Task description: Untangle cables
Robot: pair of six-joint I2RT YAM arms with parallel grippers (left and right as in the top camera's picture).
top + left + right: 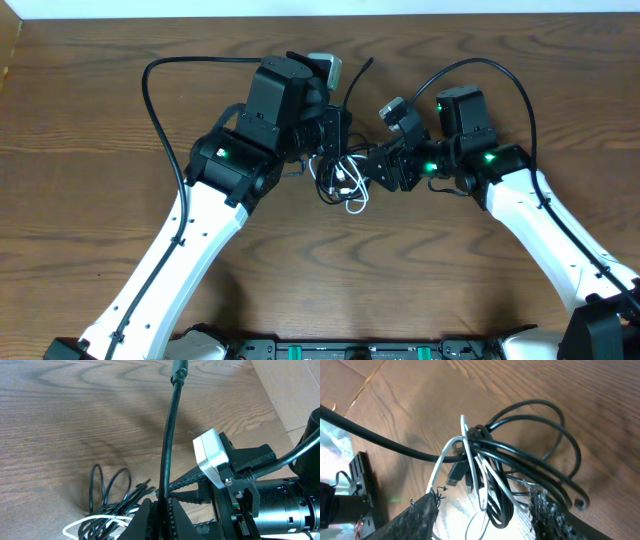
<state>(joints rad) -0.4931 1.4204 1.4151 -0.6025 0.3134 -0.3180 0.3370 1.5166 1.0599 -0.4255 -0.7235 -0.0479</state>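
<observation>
The cables [338,182] hang as one tangled bundle of black loops with a white cord [356,206] above the table between both arms. My left gripper [338,138] is shut on one black cable [169,445] that runs stiffly up from the jaws [162,512] to its plug end [179,370]. The rest of the bundle [107,502] hangs just left of those jaws. My right gripper [373,172] is open, and its fingers [485,517] straddle the knot of black loops and white cord [487,467], with plug ends hanging in it.
A table of brown wood [90,200] is below everything. The two gripper heads are almost touching over the bundle. The thick black arm cables [150,100] arch out on both sides. The right gripper's white camera block [212,455] shows close in the left wrist view.
</observation>
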